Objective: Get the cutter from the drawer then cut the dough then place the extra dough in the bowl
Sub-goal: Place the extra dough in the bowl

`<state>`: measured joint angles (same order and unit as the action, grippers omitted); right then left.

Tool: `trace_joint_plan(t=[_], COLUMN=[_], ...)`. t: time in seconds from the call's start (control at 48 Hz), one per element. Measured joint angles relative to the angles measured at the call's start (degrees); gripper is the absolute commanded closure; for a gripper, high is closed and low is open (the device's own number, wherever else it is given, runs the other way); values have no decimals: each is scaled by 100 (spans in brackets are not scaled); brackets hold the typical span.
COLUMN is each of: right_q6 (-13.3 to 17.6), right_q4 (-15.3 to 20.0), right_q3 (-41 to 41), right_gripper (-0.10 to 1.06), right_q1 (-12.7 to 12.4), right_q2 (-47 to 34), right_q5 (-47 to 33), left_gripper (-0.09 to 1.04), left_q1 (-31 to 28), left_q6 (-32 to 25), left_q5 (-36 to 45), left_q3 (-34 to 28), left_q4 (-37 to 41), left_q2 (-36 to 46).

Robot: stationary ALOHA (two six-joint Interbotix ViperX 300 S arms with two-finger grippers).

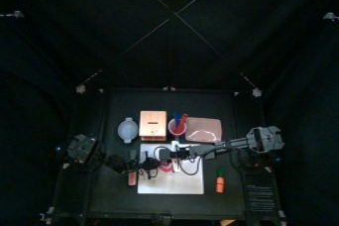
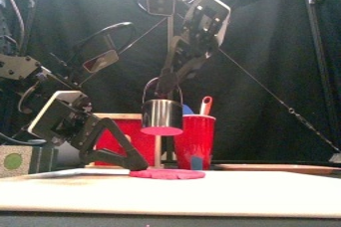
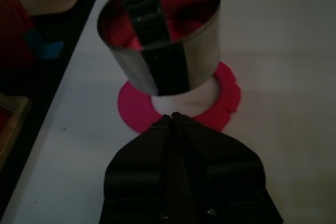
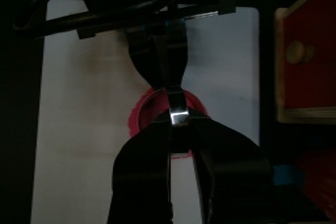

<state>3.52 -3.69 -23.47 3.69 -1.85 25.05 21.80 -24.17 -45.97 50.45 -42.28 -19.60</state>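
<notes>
Black curtains hung all around a small black tabletop. From above, a white board lay at the front with a small orange thing just to the right of it. Behind the board stood a blue-grey bowl, a wooden box with a red front, a red cup and a pink tray, in a row from left to right. The left arm and the right arm both reached to the board's left part. From the front, the right claw held the metal cutter by its wire handle, up in the air. A round piece of pink dough sat in the cutter's bottom. A ring of dough lay flat on the board right under it. The left claw pointed down at the ring's left side. The left wrist camera showed that claw's two jaws pressed tight together, their tip at the ring's edge. The right wrist camera showed the right claw squeezed narrow on the thin wire handle.
</notes>
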Motion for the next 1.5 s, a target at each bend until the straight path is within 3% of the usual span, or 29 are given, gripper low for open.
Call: trace_joint_plan(t=[0.417,0.75,0.917,1.25,1.5], right_q6=[193,246,246,246,237], right_q4=[193,211,193,343,308], right_q3=[-1582,-2435,-2610,-2689,-2672], right_gripper=[56,55,48,21,18], right_q1=[79,114,114,123,132], right_q2=[1028,1266,1274,1283,1389], right_q5=[18,-791,-1204,-1345,-1424], left_gripper=[40,40,40,39,31], left_q1=[-26,-105,-149,-237,-378], left_q6=[-44,-53,-62,-53,-53], left_q5=[114,369,387,387,387], left_q3=[26,26,35,79,70], left_q4=[-9,18,62,114,149], left_q2=[185,413,554,809,1090])
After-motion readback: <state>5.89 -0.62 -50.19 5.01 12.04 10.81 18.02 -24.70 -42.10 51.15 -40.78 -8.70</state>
